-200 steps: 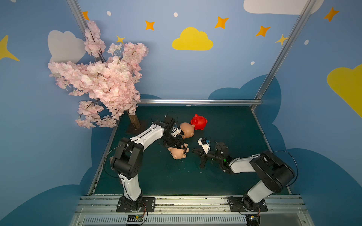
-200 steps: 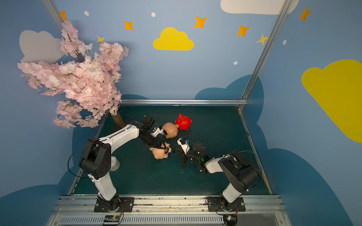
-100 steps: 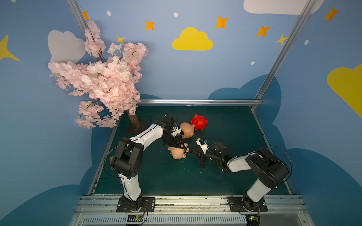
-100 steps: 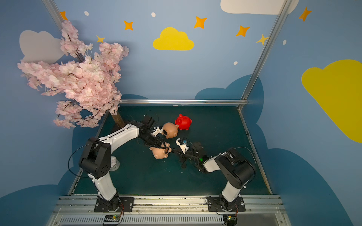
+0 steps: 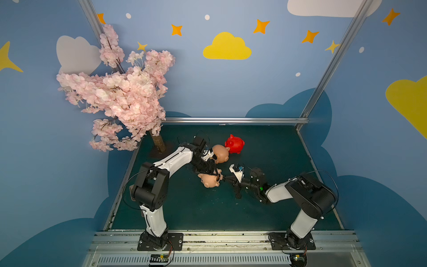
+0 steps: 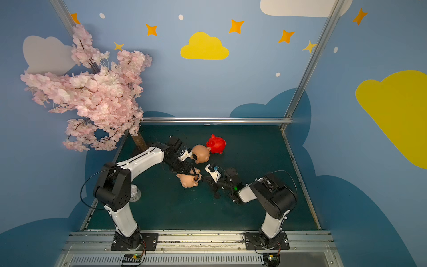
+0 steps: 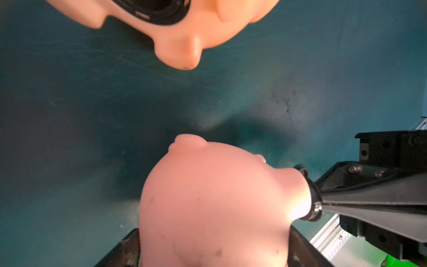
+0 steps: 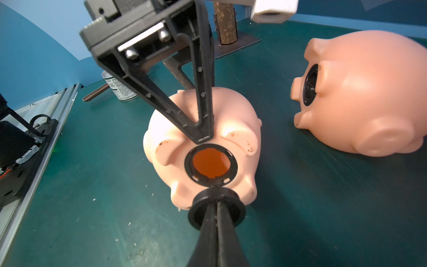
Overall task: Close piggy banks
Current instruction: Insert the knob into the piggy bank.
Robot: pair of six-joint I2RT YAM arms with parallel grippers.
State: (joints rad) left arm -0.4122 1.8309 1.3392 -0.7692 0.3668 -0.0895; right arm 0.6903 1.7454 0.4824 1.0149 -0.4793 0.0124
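A peach piggy bank [image 5: 208, 181] [image 6: 187, 180] lies on its side mid-mat, and my left gripper [image 7: 213, 245] is shut on its body [image 7: 215, 203]. Its round underside opening [image 8: 211, 164] is uncovered and glows orange inside a black ring. My right gripper [image 8: 217, 204] [image 5: 225, 179] is shut on a small black round plug [image 8: 216, 209] [image 7: 312, 201], which sits at the lower rim of that opening. A second peach piggy bank [image 5: 220, 153] [image 8: 369, 92] lies behind it, with a dark ring in its underside. The red piggy bank [image 5: 235, 144] [image 6: 216, 144] stands farthest back.
The pink blossom tree's trunk [image 5: 158, 143] stands on a plate at the back left of the green mat [image 5: 265, 215]. A small labelled can [image 8: 117, 89] [image 6: 135, 193] sits by the left rail. Metal rails edge the mat on all sides.
My right arm has edged left, bringing the plug closer against the held piggy bank. The left arm and the other two piggy banks have stayed put.
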